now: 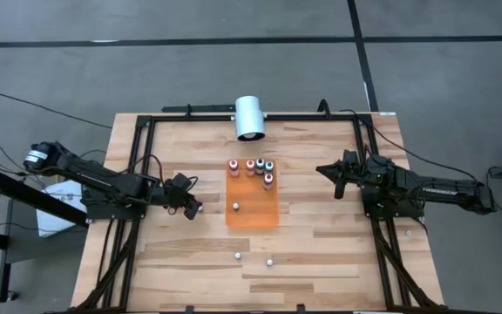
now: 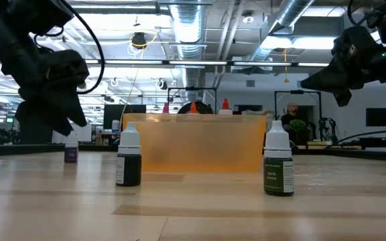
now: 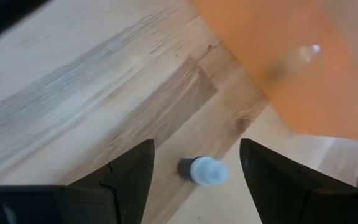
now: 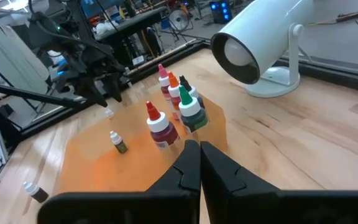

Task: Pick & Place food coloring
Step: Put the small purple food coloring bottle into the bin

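left jaws (image 3: pixel 194 171): standing open, hovering over small bottle (image 3: pixel 202 170) sitting between the fingers | bottle: upright on counter (image 1: pixel 321 253), cap up, just beside orange mat (image 1: pixel 253 209) on the left-arm side | left arm nearer | right jaws (image 1: pixel 327 171): closed, empty, waiting opposite side of mat

My table (image 1: pixel 321 253) is pale planked wood, matt and grainy. The orange mat (image 1: pixel 253 209) looks like smooth translucent plastic. My fingers (image 3: pixel 126 180) are matt black plastic, and the white cylinder (image 4: pixel 260 37) is glossy.

Overhead looks straight down, low looks level across; both wrists face the shared orange mat (image 1: pixel 253 201).
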You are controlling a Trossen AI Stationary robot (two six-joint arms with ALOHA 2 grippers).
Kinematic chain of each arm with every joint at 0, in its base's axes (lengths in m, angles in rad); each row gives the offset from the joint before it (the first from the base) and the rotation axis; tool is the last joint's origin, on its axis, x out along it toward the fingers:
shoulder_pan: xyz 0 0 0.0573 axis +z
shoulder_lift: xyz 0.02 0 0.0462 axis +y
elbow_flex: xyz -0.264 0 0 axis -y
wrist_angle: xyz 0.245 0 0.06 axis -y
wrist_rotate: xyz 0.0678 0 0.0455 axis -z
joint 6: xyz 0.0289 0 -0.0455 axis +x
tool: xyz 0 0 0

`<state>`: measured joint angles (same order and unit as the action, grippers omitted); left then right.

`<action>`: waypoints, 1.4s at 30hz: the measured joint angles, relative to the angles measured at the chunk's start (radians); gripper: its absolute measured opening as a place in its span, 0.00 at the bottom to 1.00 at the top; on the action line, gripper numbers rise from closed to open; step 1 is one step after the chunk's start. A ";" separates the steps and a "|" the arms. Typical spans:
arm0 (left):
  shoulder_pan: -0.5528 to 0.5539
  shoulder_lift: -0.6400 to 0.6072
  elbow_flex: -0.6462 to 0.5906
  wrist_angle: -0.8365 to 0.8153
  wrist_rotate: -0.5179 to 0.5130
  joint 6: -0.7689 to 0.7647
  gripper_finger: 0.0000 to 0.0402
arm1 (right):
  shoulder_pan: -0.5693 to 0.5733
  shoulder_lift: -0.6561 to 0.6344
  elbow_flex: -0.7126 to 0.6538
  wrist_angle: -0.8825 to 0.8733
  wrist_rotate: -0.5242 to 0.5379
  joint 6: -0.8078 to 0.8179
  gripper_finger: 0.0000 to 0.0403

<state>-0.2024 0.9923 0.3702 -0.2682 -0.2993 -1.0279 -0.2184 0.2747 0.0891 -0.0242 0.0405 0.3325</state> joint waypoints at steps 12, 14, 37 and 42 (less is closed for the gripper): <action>-0.002 0.007 0.000 0.002 0.053 -0.013 0.57 | 0.000 0.000 0.000 0.000 0.000 0.000 0.00; -0.002 0.015 0.000 -0.002 0.052 -0.015 0.57 | 0.000 0.000 0.000 0.000 0.000 0.000 0.00; -0.003 0.154 0.000 0.058 0.062 -0.032 0.56 | 0.000 0.000 0.000 -0.006 0.006 0.000 0.00; -0.003 0.154 0.000 0.059 0.059 -0.032 0.46 | 0.000 0.000 0.000 -0.006 0.006 0.000 0.00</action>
<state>-0.2050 1.1461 0.3706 -0.2096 -0.2405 -1.0599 -0.2184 0.2747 0.0891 -0.0299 0.0467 0.3325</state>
